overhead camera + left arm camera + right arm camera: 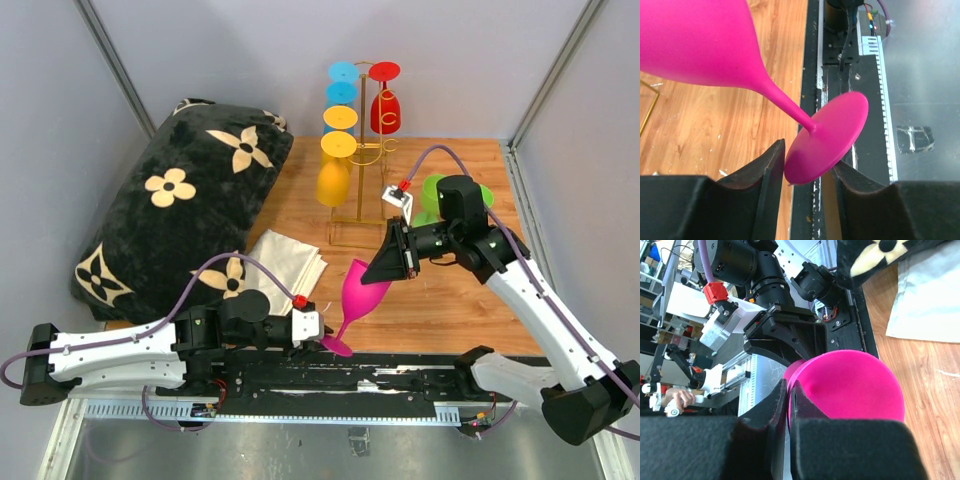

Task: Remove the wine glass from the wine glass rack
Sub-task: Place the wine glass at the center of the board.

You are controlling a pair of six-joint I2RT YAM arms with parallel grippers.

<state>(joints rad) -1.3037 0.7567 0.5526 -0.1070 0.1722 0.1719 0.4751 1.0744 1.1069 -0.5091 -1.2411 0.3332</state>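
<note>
The wooden table was the biggest thing. On its left side lay a big black pillow with pale flowers on it.

The right arm reached in from the right, toward the middle of the table. The left arm lay low along the near edge.

The wine glass rack stood at the back, in the middle. It was a thin gold stand. A yellow glass hung upside down on its left side. A red glass hung upside down on its right side. More round feet, blue and orange, showed near the top.

The pink wine glass was off the rack. It was near the front of the table, between the two arms. It was tilted, with its bowl up and to the right and its foot down and to the left.

A folded pale cloth lay beside the pillow, left of the pink glass. Something green sat behind the right arm. I could not tell what it was.

The right gripper held the rim of the bowl. In the right wrist view its jaws were almost closed, with the thin pink wall pinched between them.

The left gripper was at the foot. In the left wrist view its jaws were partly open, and the round pink foot sat between them. The foot touched both fingers.
</note>
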